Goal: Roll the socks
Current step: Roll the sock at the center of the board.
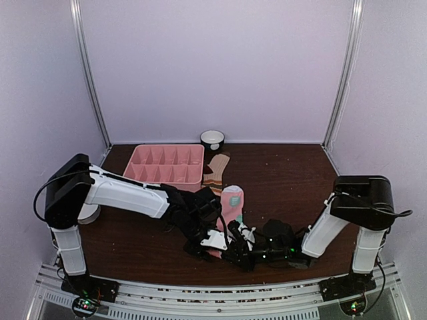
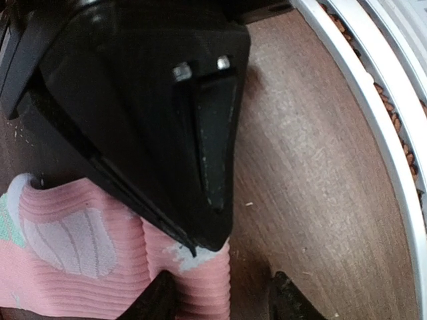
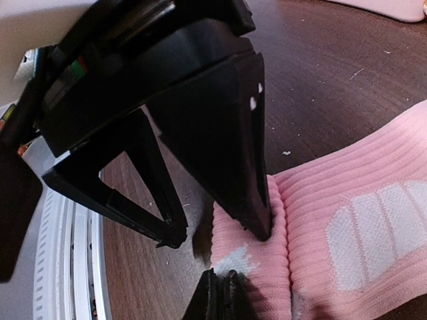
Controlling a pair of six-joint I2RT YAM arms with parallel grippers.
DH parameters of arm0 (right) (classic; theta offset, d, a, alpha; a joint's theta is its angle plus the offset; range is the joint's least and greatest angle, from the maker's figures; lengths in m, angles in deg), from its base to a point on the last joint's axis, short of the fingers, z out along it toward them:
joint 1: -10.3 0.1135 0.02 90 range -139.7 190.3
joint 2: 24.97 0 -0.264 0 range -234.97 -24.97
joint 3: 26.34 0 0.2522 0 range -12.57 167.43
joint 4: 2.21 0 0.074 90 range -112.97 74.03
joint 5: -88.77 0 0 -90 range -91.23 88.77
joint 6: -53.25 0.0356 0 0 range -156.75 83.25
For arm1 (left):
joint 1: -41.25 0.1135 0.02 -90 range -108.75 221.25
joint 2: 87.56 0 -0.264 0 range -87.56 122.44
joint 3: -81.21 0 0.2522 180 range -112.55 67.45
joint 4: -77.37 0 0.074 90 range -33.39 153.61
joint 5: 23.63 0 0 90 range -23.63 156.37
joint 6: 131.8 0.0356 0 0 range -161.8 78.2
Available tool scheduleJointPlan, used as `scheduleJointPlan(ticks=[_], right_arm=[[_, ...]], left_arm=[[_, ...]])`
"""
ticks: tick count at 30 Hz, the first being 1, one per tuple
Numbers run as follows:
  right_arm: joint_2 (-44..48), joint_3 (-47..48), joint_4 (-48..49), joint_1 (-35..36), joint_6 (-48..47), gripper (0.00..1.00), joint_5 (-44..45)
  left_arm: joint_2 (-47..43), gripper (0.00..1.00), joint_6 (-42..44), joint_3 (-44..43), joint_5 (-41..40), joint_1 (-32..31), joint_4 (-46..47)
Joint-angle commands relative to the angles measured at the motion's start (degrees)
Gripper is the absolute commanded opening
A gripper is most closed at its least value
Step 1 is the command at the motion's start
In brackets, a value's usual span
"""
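Our right gripper (image 3: 220, 288) is clenched on the near end of the pink sock (image 1: 233, 200), where a first fold stands up. Our left gripper (image 2: 223, 297) sits released just beside it, its fingers (image 2: 160, 303) apart on either side of that fold. The sock's long axis runs away from both grippers toward the tan sock (image 1: 217, 167) farther back, so we judge the roll must travel away from us, with neither arm nearer.
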Motion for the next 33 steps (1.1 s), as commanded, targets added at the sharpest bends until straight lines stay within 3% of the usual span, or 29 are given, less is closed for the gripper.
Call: scheduleJointPlan(ticks=[1, 4, 9, 11, 15, 17, 22, 25, 27, 29, 30, 33], right_arm=[[-1.1, -1.9, -9.2, -0.5, 0.4, 0.05, -0.5], [-0.6, -1.8, -9.7, -0.5, 0.3, 0.06, -0.8], [2.9, -2.7, -9.6, -0.7, 0.4, 0.2, 0.3], [4.7, -3.5, -9.5, -0.8, 0.2, 0.25, 1.3], [8.9, -5.2, -9.4, -0.8, -2.0, 0.59, 3.9], [11.5, -5.9, -10.4, -0.7, -3.1, 0.98, 5.5], [21.3, -6.3, -19.5, 2.2, -8.1, 1.0, 15.3], [30.0, -2.4, -33.8, 6.5, -8.7, 1.0, 33.4], [35.5, -1.1, -40.6, 7.4, -2.8, 1.0, 45.5], [40.7, -2.3, -44.7, 6.9, 5.5, 1.0, 52.3], [42.9, -4.8, -43.0, 6.5, 8.5, 1.0, 52.1], [45.7, -12.3, -30.1, 6.3, 1.0, 1.0, 42.4]], left_arm=[[1.0, 0.5, 0.8, 1.7, -4.3, 0.3, 4.1], [1.9, 0.44, 0.8, 1.7, -4.8, 0.3, 3.7], [3.6, 0.15, 1.0, 1.5, -4.4, 0.3, 2.1], [4.1, 0.08, 0.3, 1.6, -4.2, 0.4, 1.6], [7.0, 0.0, -2.7, -1.5, 1.4, 1.9, -4.1], [8.4, 0.0, -4.3, -3.6, 5.8, 3.0, -7.5], [9.9, 0.0, -5.6, -6.2, 14.2, 4.9, -12.5], [11.5, 0.0, -6.3, -8.3, 18.5, 5.8, -16.1], [11.9, 0.0, -6.6, -8.6, 20.4, 6.2, -17.1], [11.8, 0.0, -6.5, -8.6, 21.2, 6.4, -17.6], [11.9, 0.0, -6.5, -8.6, 21.4, 6.5, -17.8], [12.1, 0.0, -6.5, -9.1, 22.4, 6.6, -18.7]])
